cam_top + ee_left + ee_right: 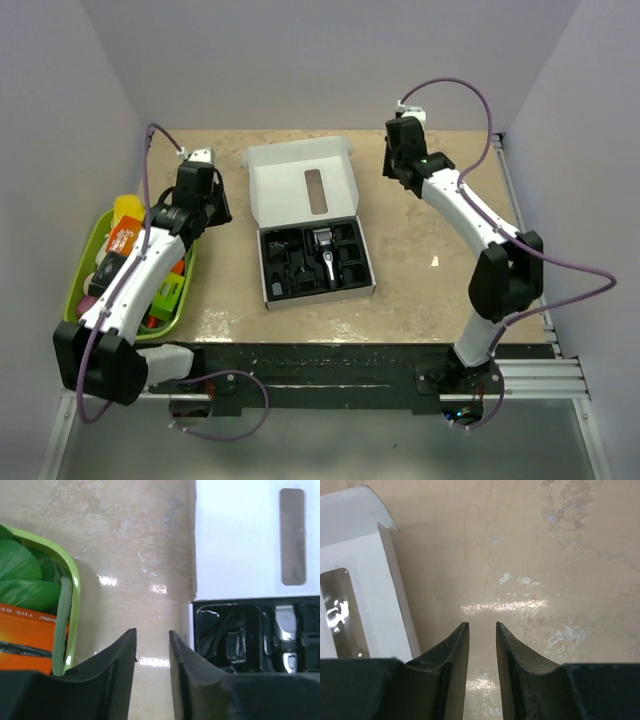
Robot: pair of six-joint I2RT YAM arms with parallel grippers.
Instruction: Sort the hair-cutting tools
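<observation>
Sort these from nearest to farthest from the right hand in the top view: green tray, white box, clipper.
1. white box, just left of the right hand
2. clipper, in the box's black insert
3. green tray, far left

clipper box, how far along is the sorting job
Done, by the look of it: the clipper lies in the open white box, with black attachments in slots around it. In hand: nothing; the left fingers and right fingers stand parted over the table, empty. Left: no loose tool shows; the lid is open, and whether any tool hides in the green tray cannot be told.
</observation>
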